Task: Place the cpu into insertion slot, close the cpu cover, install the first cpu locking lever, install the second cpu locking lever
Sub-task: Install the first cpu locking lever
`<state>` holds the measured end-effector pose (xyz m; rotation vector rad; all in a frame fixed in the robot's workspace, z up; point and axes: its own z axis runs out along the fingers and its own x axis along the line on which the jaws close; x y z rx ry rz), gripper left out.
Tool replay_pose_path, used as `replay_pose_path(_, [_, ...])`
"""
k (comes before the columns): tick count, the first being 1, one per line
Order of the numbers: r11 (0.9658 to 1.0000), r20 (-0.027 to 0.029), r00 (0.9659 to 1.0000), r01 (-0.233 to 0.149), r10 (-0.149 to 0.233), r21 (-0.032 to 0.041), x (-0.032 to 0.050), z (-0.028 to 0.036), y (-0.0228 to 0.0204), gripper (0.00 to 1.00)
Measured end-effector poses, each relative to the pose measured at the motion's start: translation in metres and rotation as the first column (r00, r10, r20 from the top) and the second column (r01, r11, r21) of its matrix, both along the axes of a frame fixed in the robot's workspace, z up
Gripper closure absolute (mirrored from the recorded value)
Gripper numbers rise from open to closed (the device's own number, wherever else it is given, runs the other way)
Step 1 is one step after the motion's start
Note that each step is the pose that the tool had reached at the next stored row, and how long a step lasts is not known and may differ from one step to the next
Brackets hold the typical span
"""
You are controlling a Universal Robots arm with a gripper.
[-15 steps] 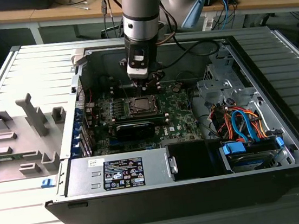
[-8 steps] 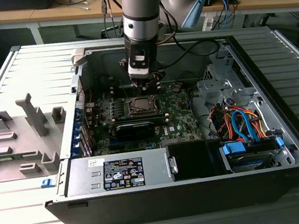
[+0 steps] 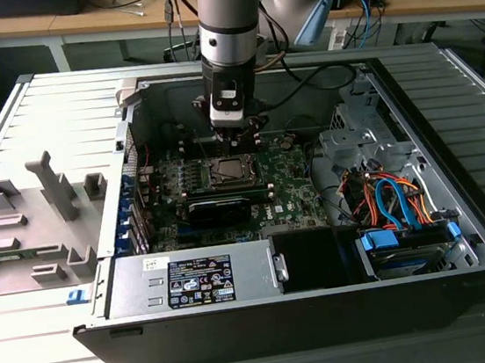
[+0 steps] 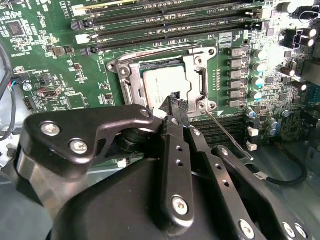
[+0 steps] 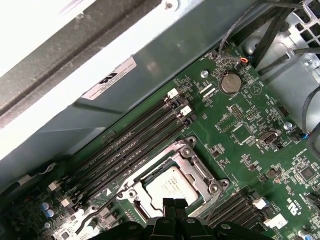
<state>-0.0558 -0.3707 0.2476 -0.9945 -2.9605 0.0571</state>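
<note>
The cpu (image 4: pixel 162 85) (image 5: pixel 171 184) lies with its silver top up in the insertion slot (image 3: pixel 228 171) on the green board. The cpu cover (image 4: pixel 196 75) (image 5: pixel 192 159) lies flat around it, the chip showing through its window. My gripper (image 4: pixel 174 98) (image 5: pixel 174 202) (image 3: pixel 237 127) hangs just above the socket's edge, its black fingertips (image 5: pixel 168 202) pressed together with nothing between them. A thin wire locking lever (image 4: pixel 226 134) (image 5: pixel 214 204) sticks out at a slant from one socket corner. A second lever handle (image 5: pixel 86 221) shows on the other side.
The board sits deep in an open computer case (image 3: pixel 446 112). Long memory slots (image 4: pixel 170 22) (image 5: pixel 127 145) run beside the socket. A power supply box (image 3: pixel 192 278) lies at the front. Coloured cables and a drive bay (image 3: pixel 396 207) fill the exterior view's right. Grey fixtures (image 3: pixel 53 187) stand outside.
</note>
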Motion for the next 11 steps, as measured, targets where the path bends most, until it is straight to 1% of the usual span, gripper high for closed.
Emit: replay_pose_path(11, [0.9992,0.0,0.9992,-0.041,0.041,0.0,0.0,0.0,0.0,0.89])
